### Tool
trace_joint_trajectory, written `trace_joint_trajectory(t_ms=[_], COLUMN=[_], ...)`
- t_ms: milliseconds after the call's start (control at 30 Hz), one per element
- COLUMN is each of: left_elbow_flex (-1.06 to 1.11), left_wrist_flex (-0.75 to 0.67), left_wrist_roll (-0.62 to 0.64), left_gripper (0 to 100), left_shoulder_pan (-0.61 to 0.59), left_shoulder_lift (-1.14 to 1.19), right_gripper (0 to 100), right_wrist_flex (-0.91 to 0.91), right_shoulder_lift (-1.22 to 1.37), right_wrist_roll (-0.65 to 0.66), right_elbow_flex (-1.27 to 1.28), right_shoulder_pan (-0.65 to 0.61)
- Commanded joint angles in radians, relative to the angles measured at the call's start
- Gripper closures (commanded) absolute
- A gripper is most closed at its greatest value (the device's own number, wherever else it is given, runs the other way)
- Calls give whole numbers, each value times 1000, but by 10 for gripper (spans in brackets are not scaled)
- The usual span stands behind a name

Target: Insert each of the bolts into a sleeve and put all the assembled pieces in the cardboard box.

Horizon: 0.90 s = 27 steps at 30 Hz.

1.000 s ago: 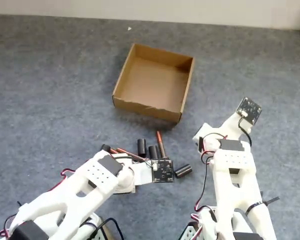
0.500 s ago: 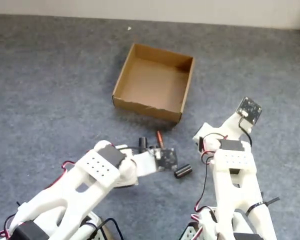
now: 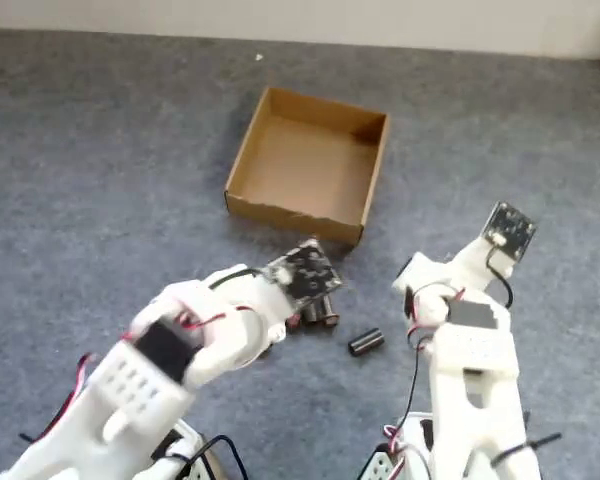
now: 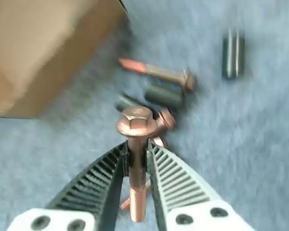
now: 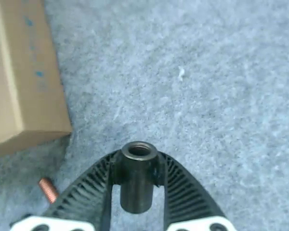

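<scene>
My left gripper [image 4: 136, 148] is shut on a copper bolt [image 4: 136, 121], hex head up, held above the pile. Under it lie another copper bolt [image 4: 159, 74], a black sleeve [image 4: 164, 96] and, farther off, a second sleeve [image 4: 233, 60]. My right gripper [image 5: 136, 159] is shut on an upright black sleeve [image 5: 136, 175] with its bore showing. In the high view the left arm [image 3: 180, 345] hangs over the pile just in front of the cardboard box [image 3: 310, 165], and the right arm [image 3: 470, 335] stands to the right of it. One sleeve [image 3: 365, 342] lies loose between the arms.
Grey carpet covers the whole table. The box wall [image 5: 19, 82] is near my right gripper, with a bolt tip [image 5: 48, 189] on the carpet beside it. The box corner [image 4: 43, 48] stands close behind the pile.
The left arm has risen from the pile with a bolt and swung toward the box, its wrist turned. The right arm shifted slightly to the right with its sleeve.
</scene>
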Motion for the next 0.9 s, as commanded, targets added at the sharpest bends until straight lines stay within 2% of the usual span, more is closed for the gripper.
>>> trace_joint_trajectory(t_ms=[0,100,300,533,767,867], left_elbow_flex=[2,15,19,19,18,19], left_wrist_flex=[-5,-6,-78,-178,-330,-394], left_wrist_roll=[80,106,273,376,437,466], left_gripper=[995,995,995,995,995,995], left_shoulder_pan=[7,-54,-225,-239,-234,-231], left_shoulder_lift=[-236,-354,-545,-611,-615,-611], right_gripper=[994,994,994,994,994,994], right_wrist_flex=[1,1,-1,-110,-383,-524], right_shoulder_lift=[-199,-308,-507,-677,-762,-794], right_wrist_roll=[17,17,17,25,400,519], right_elbow_flex=[48,85,130,179,334,415], right_shoulder_pan=[-77,-120,-285,-495,-654,-702])
